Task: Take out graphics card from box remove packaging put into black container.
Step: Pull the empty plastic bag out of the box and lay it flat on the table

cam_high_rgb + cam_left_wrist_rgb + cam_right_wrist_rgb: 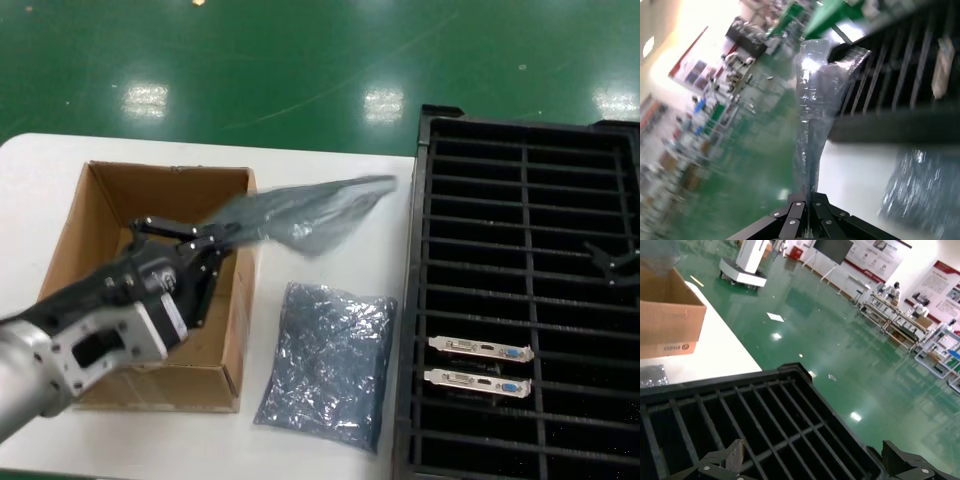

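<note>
Box: the box (110, 290) stands on the table's left side, inside hidden by the arm.
Left gripper (212, 243): above the box, pinched on the packaging (305, 215) (lifted, contents unclear).
Table: another bag (330, 365) lies flat.
Black container (520, 200): two graphics cards (480, 350) in slots.
Right gripper (815, 462): wide apart, empty, over the container.

1. I see the box (215, 290) in plain brown corrugated cardboard.
2. The lifted packaging (300, 215) is translucent silvery-grey.
3. A second bag (328, 365) on the table shows grey-blue with a fine crinkled glitter.
4. The black container (520, 200) is black throughout, with a grid of ribs.
5. Two graphics cards (480, 350) show silver brackets, each with a white and a blue port.
6. The table (330, 160) is white; the floor (300, 60) is glossy green.
7. My left gripper (215, 240) has black fingers on a grey-silver arm.
</note>
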